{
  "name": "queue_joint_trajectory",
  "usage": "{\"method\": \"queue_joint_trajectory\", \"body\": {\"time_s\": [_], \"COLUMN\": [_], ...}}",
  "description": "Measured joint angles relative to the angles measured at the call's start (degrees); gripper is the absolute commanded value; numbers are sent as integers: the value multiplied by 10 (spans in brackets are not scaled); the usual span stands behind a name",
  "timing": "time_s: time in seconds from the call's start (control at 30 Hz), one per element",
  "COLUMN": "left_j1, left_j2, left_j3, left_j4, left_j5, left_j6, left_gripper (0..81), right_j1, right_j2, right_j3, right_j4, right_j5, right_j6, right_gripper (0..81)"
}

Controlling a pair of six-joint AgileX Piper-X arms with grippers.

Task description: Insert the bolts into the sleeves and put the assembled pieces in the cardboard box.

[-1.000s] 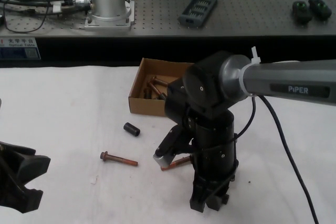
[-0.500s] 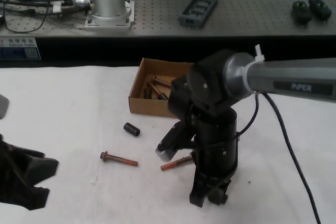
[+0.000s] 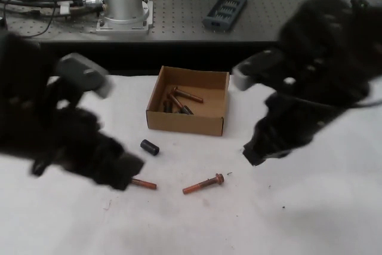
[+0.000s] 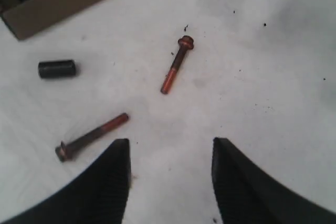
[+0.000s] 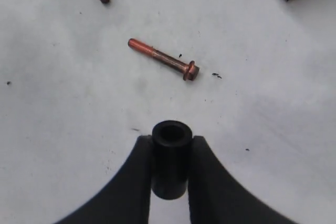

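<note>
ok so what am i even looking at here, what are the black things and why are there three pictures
This is a robot with two arms working at a bench. The high view looks down from behind the arms, which are the dark blurred shapes at either side. The other two pictures come from a camera on each wrist, so the black prongs at their edge are that arm's own jaws.

On the white cloth lie a bolt, a second bolt, a loose black sleeve and a cardboard box with more bolts inside.

The left gripper hangs above the cloth near the bolts, jaws open, holding nothing. The right gripper has its jaws shut on a held sleeve, hole towards the camera.
</note>
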State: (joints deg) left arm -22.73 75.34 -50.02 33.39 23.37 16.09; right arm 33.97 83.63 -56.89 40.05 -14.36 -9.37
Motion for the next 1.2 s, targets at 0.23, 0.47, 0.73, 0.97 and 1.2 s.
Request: {"method": "queue_joint_trajectory", "body": {"time_s": [0.23,0.47,0.73,0.97,1.2], "left_j1": [-60,-124,-137,-137,-137], "left_j2": [111,200,246,266,287], "left_j3": [-57,-118,-181,-211,-220], "left_j4": [7,41,56,64,64], "left_j5": [-20,-75,-116,-129,-133], "left_j6": [44,101,145,168,184], "left_gripper": [348,348,348,351,351], "right_j1": [-9,-9,-9,-9,-9], "right_j2": [-70,-107,-132,-142,-143], "right_j3": [154,186,196,201,202], "right_j4": [-114,-137,-150,-164,-167], "right_j5": [-23,-26,-30,-30,-30], "right_j6": [58,70,71,71,71], "right_gripper": [43,43,43,43,43]}}
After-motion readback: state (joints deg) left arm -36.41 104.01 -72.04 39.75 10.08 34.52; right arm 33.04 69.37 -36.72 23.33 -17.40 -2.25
